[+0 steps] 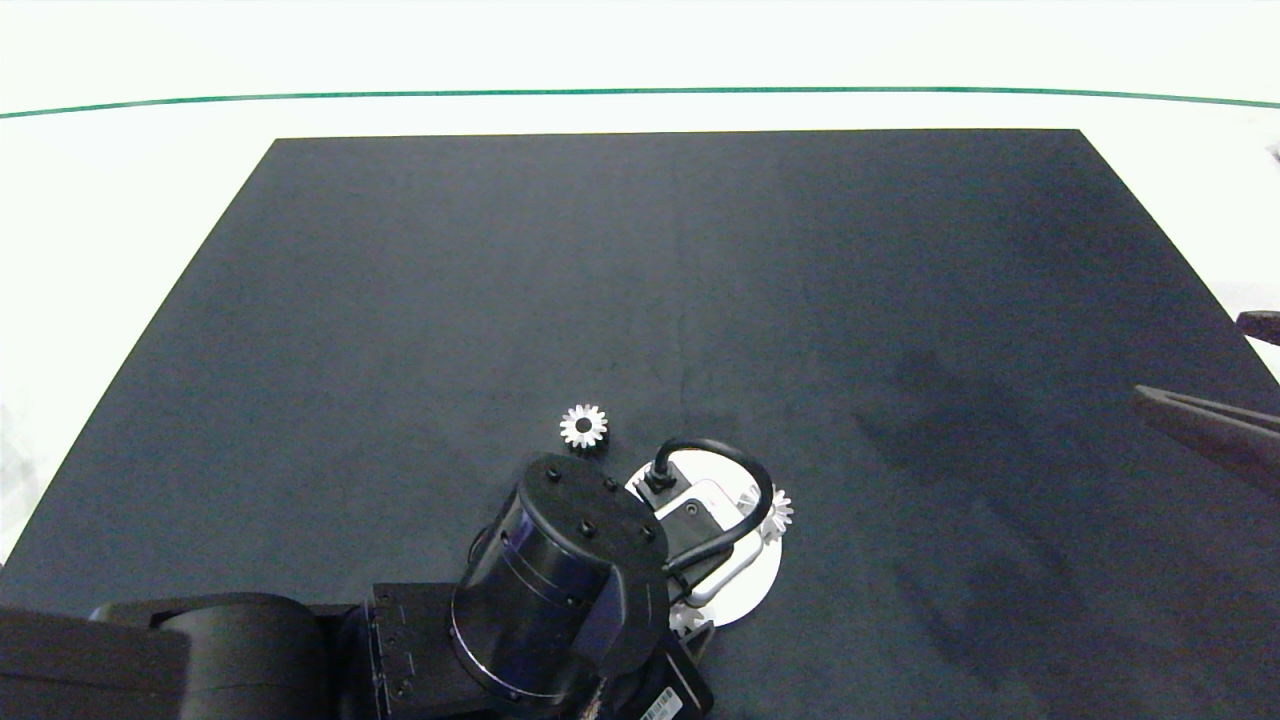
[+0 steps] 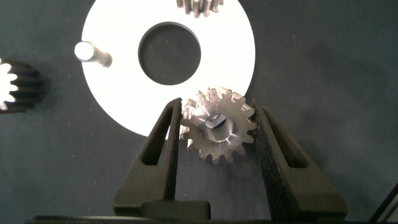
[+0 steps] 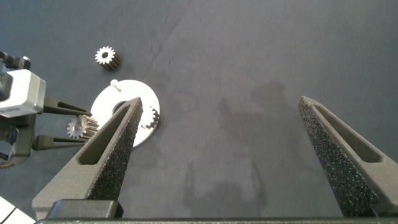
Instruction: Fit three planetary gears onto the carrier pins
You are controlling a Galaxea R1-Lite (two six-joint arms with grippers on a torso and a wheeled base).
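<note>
Two gears are at the carrier disc (image 2: 118,93): one (image 2: 199,6) seated at its far edge, the other (image 2: 219,126) over a pin at the near edge, between my left gripper's (image 2: 217,134) fingers — they flank it closely, though I can't tell whether they touch. One gear (image 1: 583,426) lies loose on the mat (image 1: 400,300), near the disc. One bare pin (image 2: 90,53) waits. The head view hides this fit behind the arm. My right gripper (image 3: 221,155) hangs wide open, empty, well off to the side.

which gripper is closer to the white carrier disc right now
Left. The left gripper sits at the edge of the white carrier disc, fingers around a planetary gear. The right gripper hangs open far off toward the mat's right side.
</note>
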